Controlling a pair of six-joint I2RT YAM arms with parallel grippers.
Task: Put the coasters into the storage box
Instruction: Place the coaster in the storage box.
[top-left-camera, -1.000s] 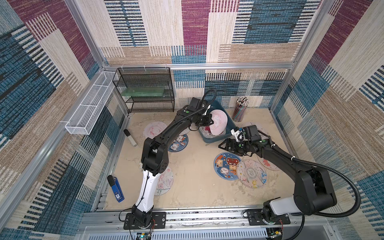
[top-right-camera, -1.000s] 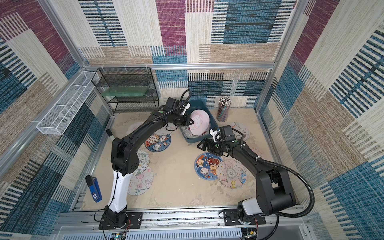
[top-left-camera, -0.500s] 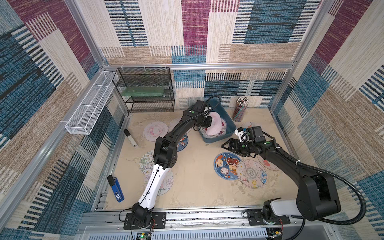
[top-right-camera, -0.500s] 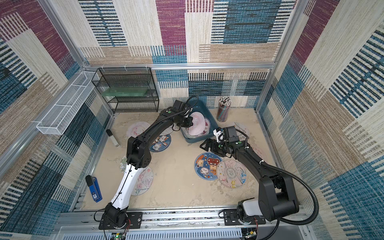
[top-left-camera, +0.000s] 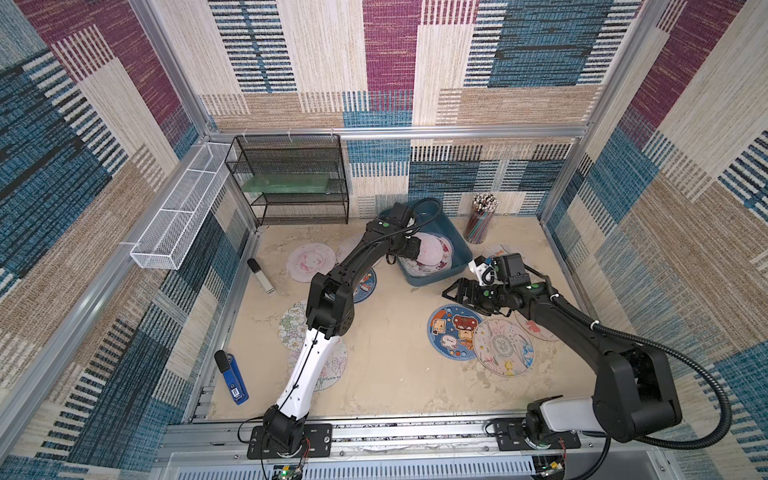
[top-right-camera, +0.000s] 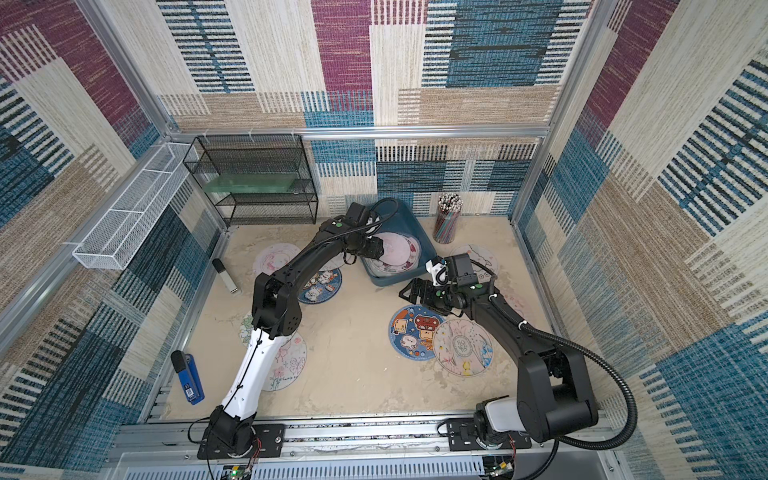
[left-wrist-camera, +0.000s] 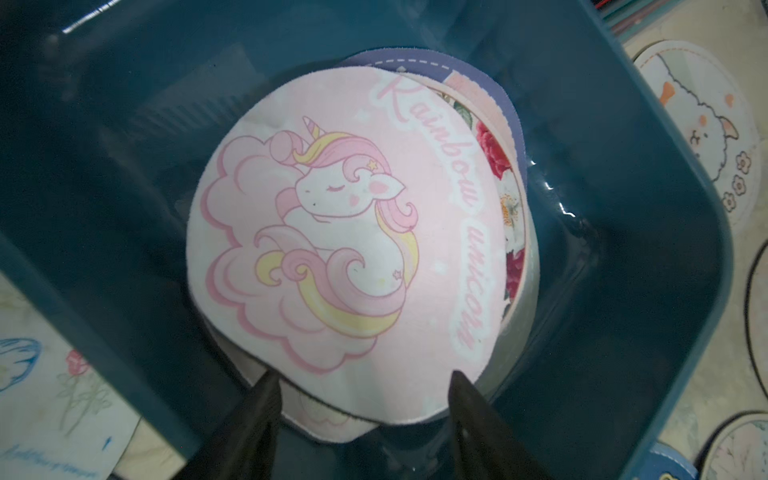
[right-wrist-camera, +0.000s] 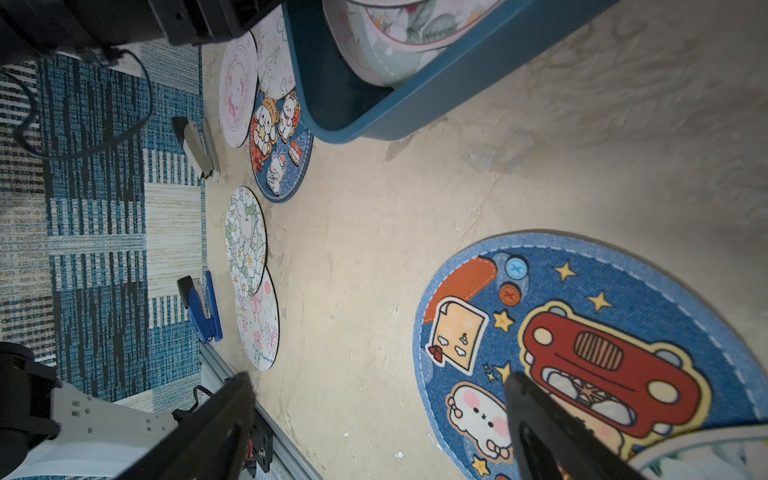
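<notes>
Over the teal-blue rectangular plastic storage box (left-wrist-camera: 623, 166), the left gripper (left-wrist-camera: 362, 376) stands parted, empty; a round pink unicorn coaster (left-wrist-camera: 332, 228) tops the stack inside. The right gripper (right-wrist-camera: 378, 376), spread wide, hovers near a round blue car-print coaster (right-wrist-camera: 582, 332) on the beige tabletop (right-wrist-camera: 374, 249).

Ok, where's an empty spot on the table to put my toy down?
The widest bare patch of table is the middle, bordered by the blue car coaster, the flower coaster, the storage box and the front rail. Crowded: the box holds stacked coasters with the left pincer at it, and coasters overlap by the right arm.
</notes>
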